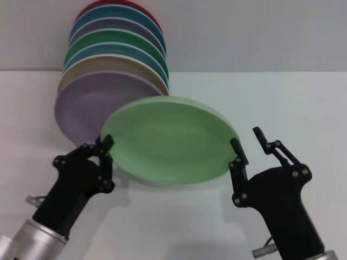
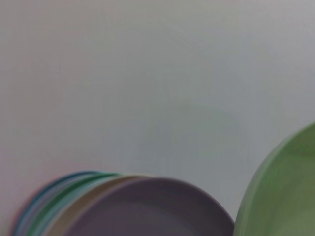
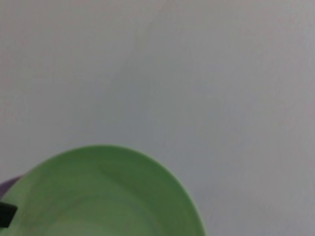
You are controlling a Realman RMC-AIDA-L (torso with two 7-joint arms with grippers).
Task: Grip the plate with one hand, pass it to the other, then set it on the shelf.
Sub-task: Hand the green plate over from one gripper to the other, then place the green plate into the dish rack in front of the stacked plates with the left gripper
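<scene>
The left gripper (image 1: 104, 145) grasps the near-left rim of the light green plate (image 1: 169, 139), holding it tilted above the table (image 1: 282, 103). The right gripper (image 1: 249, 142) stands released at the opposite rim, one finger (image 1: 239, 151) against the edge. The stacked plates (image 1: 111, 81) behind hide their rack, and the wrist views cut the plate off.

One light green plate (image 1: 171, 141), seven stacked plates (image 1: 108, 81), two pincers.

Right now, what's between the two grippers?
Head view: only the plate, held up by its edge in the left gripper. The right gripper stands open at the opposite rim, one finger against it.
</scene>
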